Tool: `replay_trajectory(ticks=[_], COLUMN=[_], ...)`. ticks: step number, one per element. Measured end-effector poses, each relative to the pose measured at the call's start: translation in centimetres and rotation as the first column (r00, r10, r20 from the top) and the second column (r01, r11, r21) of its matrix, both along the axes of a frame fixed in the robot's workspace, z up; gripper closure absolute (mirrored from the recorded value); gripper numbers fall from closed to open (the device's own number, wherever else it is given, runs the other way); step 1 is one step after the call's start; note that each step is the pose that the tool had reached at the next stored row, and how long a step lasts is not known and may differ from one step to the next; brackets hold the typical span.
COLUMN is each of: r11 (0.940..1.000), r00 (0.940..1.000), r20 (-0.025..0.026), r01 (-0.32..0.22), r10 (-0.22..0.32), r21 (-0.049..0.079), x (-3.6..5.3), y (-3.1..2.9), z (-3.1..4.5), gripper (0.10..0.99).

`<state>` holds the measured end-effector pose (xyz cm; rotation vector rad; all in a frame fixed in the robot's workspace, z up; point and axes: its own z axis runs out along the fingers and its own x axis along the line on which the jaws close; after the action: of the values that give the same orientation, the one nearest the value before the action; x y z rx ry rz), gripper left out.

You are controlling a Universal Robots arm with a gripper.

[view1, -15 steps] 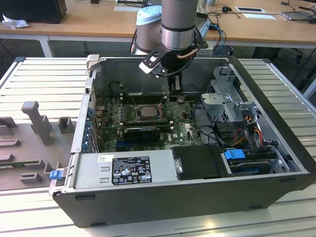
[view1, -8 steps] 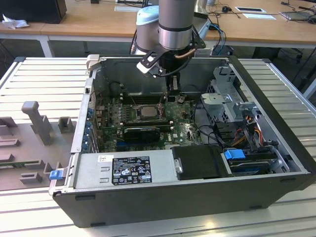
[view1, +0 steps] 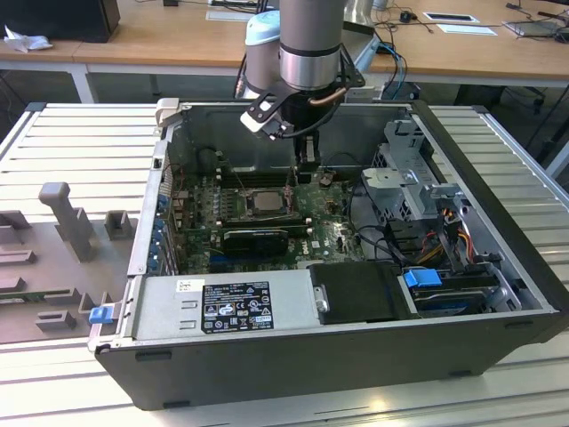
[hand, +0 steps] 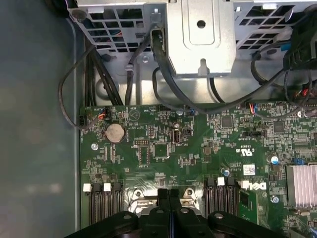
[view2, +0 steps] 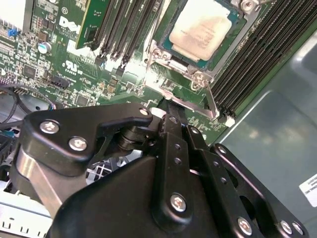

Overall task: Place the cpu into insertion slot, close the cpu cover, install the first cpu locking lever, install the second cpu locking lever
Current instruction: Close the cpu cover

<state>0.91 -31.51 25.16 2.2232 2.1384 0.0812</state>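
the gripper (view2: 166, 108), fingers pressed together, hung at the edge of the cpu cover (view2: 230, 42), which lay over the cpu (view2: 200, 27).

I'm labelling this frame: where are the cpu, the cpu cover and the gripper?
cpu (view2: 202, 27), second wrist view, middle of its metal top.
cpu cover (view2: 233, 42), second wrist view, frame edge beside the cpu.
gripper (hand: 168, 192), first wrist view, between its fingertips.
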Motion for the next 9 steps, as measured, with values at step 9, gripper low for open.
replay_trajectory(ticks=[9], r11=[1.0], r00=[1.0], r20=[-0.0001], r01=[0.0], r10=[0.0], r21=[0.0], x=[-1.02], y=[0.0], z=[0.0], gripper=[0.98])
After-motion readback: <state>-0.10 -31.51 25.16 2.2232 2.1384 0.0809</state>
